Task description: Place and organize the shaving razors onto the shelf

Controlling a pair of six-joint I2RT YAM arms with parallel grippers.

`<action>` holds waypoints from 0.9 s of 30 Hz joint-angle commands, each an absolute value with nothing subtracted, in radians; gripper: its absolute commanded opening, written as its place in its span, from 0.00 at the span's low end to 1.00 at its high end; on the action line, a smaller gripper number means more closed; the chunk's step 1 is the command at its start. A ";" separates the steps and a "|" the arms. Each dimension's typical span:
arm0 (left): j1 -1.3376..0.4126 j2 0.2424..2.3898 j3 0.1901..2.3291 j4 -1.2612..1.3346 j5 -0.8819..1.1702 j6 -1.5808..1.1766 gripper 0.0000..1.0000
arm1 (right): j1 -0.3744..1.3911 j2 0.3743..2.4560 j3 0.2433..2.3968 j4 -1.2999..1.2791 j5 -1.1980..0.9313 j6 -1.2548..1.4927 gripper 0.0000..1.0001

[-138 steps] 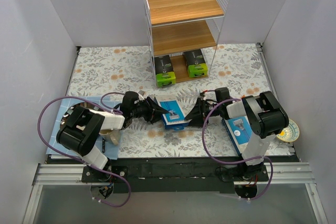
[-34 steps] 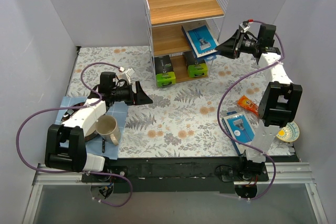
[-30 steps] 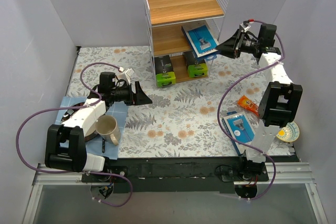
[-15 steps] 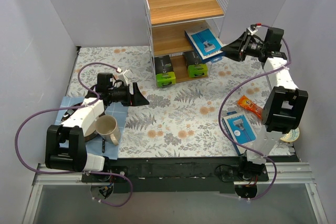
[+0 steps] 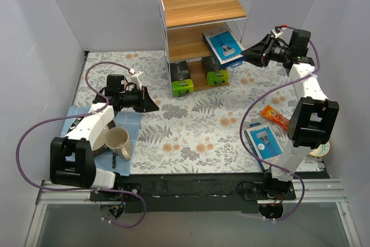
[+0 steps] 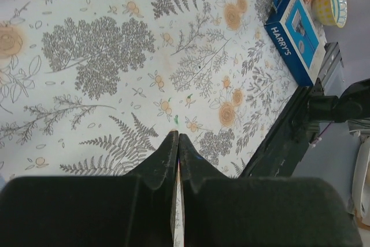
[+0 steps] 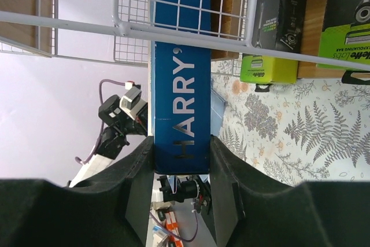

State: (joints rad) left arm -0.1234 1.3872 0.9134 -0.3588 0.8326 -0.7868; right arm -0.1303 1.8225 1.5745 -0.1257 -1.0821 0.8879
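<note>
- The right gripper [image 5: 245, 54] is up at the middle tier of the white wire shelf [image 5: 173, 10]. Its two fingers [image 7: 140, 184] are clamped on the broad faces of a blue Harry's razor pack [image 7: 180, 85].
- In the wrist view, the far end of that pack sits behind the rack's wire grid, so it is partway in. From above it lies tilted at the right end of the middle board, with its near end sticking out towards the gripper. I cannot tell whether it rests on the wood.
- As I read it, the step in hand is seating this first pack on the middle tier.
- The next move calls for opening the fingers to release the pack. A wire rail runs just above the pack, so a snag there looks like the main risk.
- The second razor pack [image 5: 263, 141] lies flat on the floral tablecloth [image 5: 191, 137] near the right arm's base, just beside an orange snack packet [image 5: 275, 116]. It is not yet on the shelf, so I judge the task about half done.
- The left gripper [image 6: 177, 143] hangs low over the cloth on the left side. Its fingers are pressed together with nothing between them, well apart from both packs.
- Black-and-green boxes [image 5: 181, 78] stand on the bottom tier.
</note>
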 commanded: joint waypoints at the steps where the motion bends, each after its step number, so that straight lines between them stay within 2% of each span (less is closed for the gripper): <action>1: -0.239 1.344 1.052 -0.437 0.741 -0.695 0.00 | -0.127 1.819 1.611 -0.084 -1.071 0.859 0.44; 4: -0.403 1.347 1.159 -0.463 0.651 -0.612 0.00 | -0.127 1.818 1.618 -0.112 -1.063 0.822 0.45; 8: -0.558 1.471 1.401 -0.384 0.453 -0.568 0.00 | -0.127 1.818 1.621 -0.120 -1.057 0.798 0.45; 10: -0.635 1.517 1.443 -0.289 0.361 -0.551 0.00 | -0.127 1.819 1.620 -0.117 -1.055 0.793 0.45; 15: -0.788 1.653 1.500 -0.118 -0.015 -0.534 0.00 | -0.130 1.842 1.643 -0.118 -1.066 0.785 0.45; 21: -0.877 1.750 1.467 0.179 -0.417 -0.447 0.00 | -0.130 1.870 1.674 -0.086 -1.075 0.804 0.45; 27: -0.879 1.838 1.493 0.452 -0.567 -0.315 0.00 | -0.130 1.868 1.649 -0.078 -1.085 0.821 0.45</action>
State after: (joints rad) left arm -0.8902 1.8473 1.4639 0.1890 -0.3573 -0.4263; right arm -0.1287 1.8618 1.6272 -0.1234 -1.0912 0.8207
